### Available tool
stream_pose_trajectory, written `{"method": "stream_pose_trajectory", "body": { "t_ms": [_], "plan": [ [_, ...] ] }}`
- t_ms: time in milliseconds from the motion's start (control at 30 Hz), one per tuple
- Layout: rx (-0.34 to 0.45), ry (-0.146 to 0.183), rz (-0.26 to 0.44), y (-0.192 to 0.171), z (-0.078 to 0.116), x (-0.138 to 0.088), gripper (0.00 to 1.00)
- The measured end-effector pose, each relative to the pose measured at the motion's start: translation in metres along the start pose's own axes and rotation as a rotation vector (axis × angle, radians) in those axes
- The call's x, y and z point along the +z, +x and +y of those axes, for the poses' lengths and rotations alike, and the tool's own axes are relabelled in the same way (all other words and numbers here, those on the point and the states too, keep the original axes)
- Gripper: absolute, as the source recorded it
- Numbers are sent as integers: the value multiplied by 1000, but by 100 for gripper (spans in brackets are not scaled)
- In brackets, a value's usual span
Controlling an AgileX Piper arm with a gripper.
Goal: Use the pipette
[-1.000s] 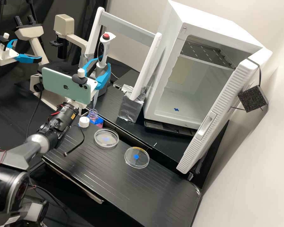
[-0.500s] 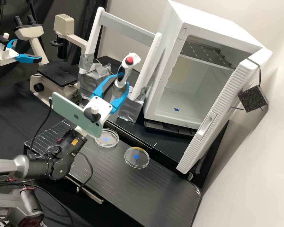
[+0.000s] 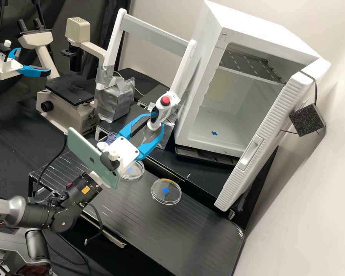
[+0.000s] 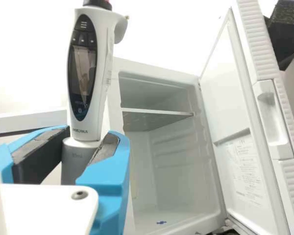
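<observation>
In the high view, a microscope (image 3: 72,91) stands left, an incubator (image 3: 253,25) right, and two petri dishes (image 3: 173,194) lie before them on the bench (image 3: 180,230).

1. Two grippers (image 3: 156,121)
2. Two clear dishes (image 3: 172,196)
3. Two silver-wrapped blocks (image 3: 115,102)
4. One pipette (image 3: 161,111)
5. One microscope (image 3: 69,91)
6. One white cabinet (image 3: 272,34) — one door (image 3: 270,134), one shelf (image 3: 253,65)
7. One phone (image 3: 91,159)
8. One bottle (image 3: 112,137) — and one white cap (image 3: 102,145)

Stretches as a black striped board (image 3: 161,230) across the high view's lower centre, carrying a clear dish (image 3: 172,192) at centre, a second dish (image 3: 138,171) and a white cap (image 3: 102,145) farther left, and adjoins a black bench (image 3: 11,145) bearing a microscope (image 3: 59,114) and silver-wrapped block (image 3: 117,101) at upper left.
</observation>
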Motion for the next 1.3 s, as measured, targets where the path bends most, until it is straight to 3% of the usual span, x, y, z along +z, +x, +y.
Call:
{"method": "stream_pose_trajectory", "body": {
  "t_ms": [700,867,1067,1233,1300],
  "plan": [
    [-1,7,-2,-7,-2,0,0],
    [-32,19,36,-2,-5,-6,0],
    [-121,19,143,23,-7,-25,0],
    [-265,20,260,52,-17,-52,0],
    [-340,1,287,64,-23,-64,0]
  ]
}}
